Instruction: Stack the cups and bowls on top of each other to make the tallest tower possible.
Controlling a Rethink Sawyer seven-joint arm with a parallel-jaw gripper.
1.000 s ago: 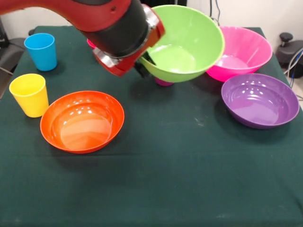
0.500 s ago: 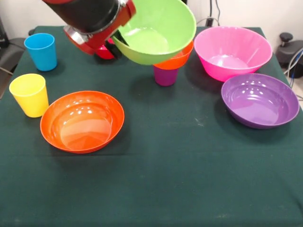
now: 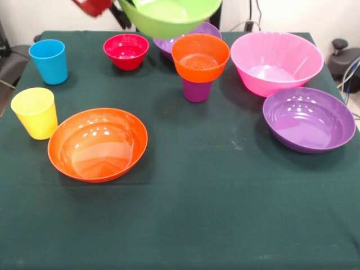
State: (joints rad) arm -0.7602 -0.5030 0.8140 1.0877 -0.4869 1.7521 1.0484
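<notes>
At the top edge, the hand, pinching the green bowl, has risen, uncovering the small orange bowl.

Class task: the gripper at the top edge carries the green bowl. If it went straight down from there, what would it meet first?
Probably the small orange bowl on the purple cup, or the purple bowl behind; the green bowl hangs above both, but depth is unclear.

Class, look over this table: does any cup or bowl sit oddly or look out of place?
Yes. The small orange bowl is perched on the narrower purple cup, and the green bowl hangs in the air at the top edge. Nothing looks spilled or broken.
</notes>
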